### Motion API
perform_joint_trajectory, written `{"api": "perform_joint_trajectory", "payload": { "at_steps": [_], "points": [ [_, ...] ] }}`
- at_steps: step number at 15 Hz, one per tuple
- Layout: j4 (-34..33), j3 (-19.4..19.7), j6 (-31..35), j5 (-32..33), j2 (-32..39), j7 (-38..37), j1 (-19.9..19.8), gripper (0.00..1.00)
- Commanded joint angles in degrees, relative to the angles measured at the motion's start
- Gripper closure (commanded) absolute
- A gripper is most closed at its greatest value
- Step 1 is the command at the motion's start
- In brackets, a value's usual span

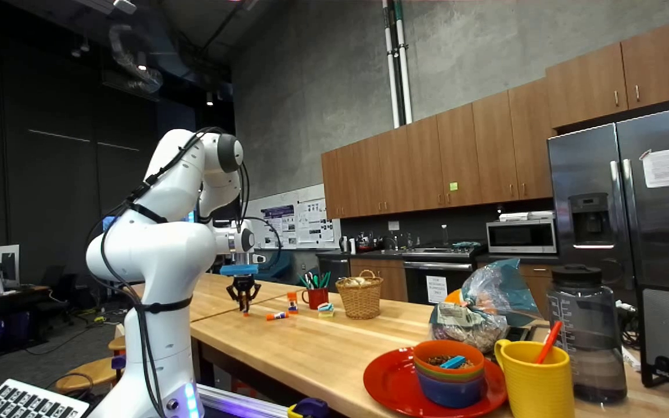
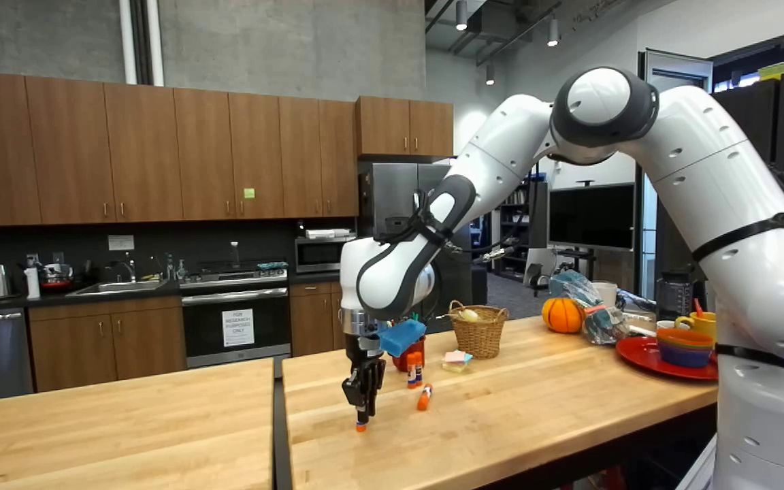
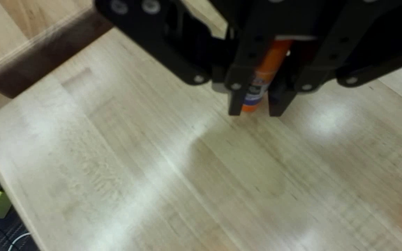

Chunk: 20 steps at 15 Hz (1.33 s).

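Tabletop (image 2: pixel 535 388): glue stick (image 3: pixel 263 77) within gripper (image 3: pixel 255 112), long axis near upright, labelled end down.

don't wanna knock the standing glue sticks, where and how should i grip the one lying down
Probably mid-barrel, from above: the lying glue stick is long and narrow, so jaws could span its width; the upright glue sticks stand near one end.

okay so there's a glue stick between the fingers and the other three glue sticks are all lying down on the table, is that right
Not all of them: in an exterior view, two glue sticks stand upright on the table; only the third glue stick lies down. There is indeed a glue stick between the fingers.
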<state>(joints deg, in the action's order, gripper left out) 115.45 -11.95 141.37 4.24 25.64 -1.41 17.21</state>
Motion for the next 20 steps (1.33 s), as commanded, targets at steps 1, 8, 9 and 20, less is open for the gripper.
{"api": "perform_joint_trajectory", "payload": {
  "at_steps": [1, 8, 9, 20],
  "points": [
    [-2.0, -0.1, 0.1, 0.7, 1.8, 0.3, 0.9, 0.47],
    [-2.9, -0.3, -0.6, 0.3, 0.7, 1.9, 0.4, 0.02],
    [-3.1, -0.3, -0.8, 0.3, 0.4, 2.1, 0.2, 0.00],
    [-3.2, 3.5, -2.0, 0.1, -5.2, 0.9, -5.2, 0.00]
  ]
}}
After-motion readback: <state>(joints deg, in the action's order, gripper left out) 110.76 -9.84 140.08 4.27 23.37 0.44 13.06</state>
